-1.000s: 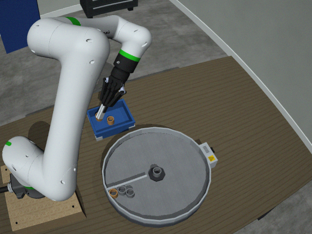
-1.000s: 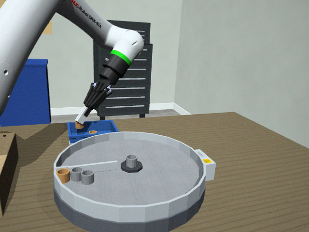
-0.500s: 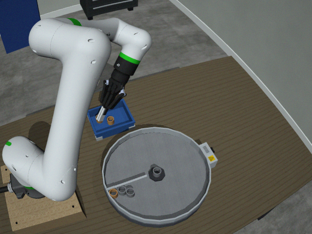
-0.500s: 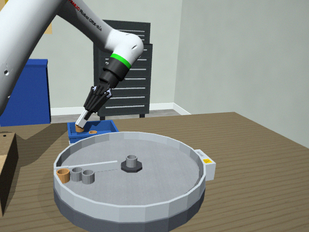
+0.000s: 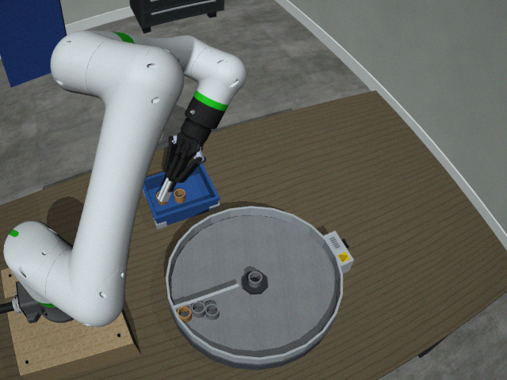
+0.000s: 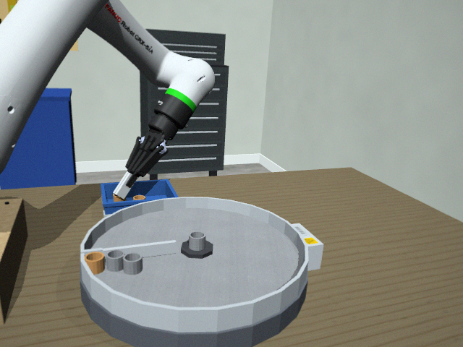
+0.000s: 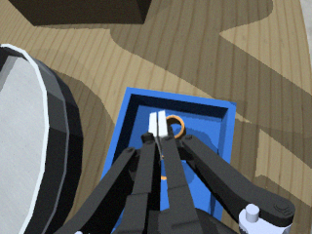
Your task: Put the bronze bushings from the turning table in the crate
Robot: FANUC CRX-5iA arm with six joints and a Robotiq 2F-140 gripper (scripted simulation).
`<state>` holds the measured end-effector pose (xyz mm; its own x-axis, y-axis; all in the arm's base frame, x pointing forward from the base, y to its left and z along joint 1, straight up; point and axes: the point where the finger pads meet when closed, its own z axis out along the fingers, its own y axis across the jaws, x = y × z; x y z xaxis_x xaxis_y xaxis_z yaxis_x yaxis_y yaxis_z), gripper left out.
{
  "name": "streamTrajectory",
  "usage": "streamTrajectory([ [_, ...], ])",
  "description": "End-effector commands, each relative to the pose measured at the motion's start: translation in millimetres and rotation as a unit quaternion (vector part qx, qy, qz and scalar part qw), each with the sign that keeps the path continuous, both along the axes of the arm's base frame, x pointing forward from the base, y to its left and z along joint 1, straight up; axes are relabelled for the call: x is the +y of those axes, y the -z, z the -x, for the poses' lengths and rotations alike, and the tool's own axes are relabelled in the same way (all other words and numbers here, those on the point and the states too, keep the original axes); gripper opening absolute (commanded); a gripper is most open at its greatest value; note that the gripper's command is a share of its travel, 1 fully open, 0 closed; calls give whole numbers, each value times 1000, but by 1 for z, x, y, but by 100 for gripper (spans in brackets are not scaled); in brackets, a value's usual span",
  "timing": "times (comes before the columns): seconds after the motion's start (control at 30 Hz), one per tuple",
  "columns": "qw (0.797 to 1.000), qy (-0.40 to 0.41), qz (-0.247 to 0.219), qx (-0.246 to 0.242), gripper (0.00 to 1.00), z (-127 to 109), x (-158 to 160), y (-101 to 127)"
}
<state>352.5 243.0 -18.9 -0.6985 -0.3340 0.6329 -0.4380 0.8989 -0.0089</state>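
Top view: let the bushing settle before letting it go

At the far edge of the table [image 5: 389, 184] [image 6: 373, 231] [image 7: 93, 54], I have the end effector [image 5: 163, 194] [image 6: 120, 194] [image 7: 159, 121] tilted into the crate [image 5: 180, 213] [image 6: 158, 186] [image 7: 231, 141]. Its fingers are almost fully together, and I judge they pinch the thin wall of a bronze bushing [image 5: 158, 197] [image 6: 116, 198] [image 7: 183, 128]. Whether it bears fully on the crate floor I cannot tell.

A second bronze bushing [image 5: 180, 199] [image 6: 139, 199] stands just beside it. I'd lower gently until the base seats, pause, then open only a little: a wide opening could knock the neighbour or the crate wall. Backing out along the slant of the fingers should keep the inner one from hooking the rim and setting the bushing rolling.

A third bronze bushing [image 5: 184, 319] [image 6: 95, 264] waits on the turning table [image 5: 253, 327] [image 6: 224, 283] [image 7: 19, 146], farther from that far edge. Two steel bushings sit close by, so that pick will need a careful approach.

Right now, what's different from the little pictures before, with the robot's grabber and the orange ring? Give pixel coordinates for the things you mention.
The gripper [image 5: 163, 200] [image 6: 119, 196] [image 7: 159, 121] moved down, lowering the bronze bushing [image 6: 117, 199] [image 7: 182, 128] in its fingers deeper into the crate [image 5: 186, 213] [image 6: 112, 205] [image 7: 182, 96]. Nothing was newly grabbed or let go. The other crate bushing [image 5: 180, 199] [image 6: 139, 198] [image 7: 164, 177] and everything on the turning table [image 5: 282, 319] [image 6: 243, 269] [image 7: 19, 146] stayed put.
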Motion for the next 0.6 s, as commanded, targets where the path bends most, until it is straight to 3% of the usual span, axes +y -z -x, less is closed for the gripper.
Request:
streamTrajectory([
  [0.0, 1000, 0, 0, 0, 0, 0, 0, 2],
  [0.57, 1000, 0, 0, 0, 0, 0, 0, 6],
])
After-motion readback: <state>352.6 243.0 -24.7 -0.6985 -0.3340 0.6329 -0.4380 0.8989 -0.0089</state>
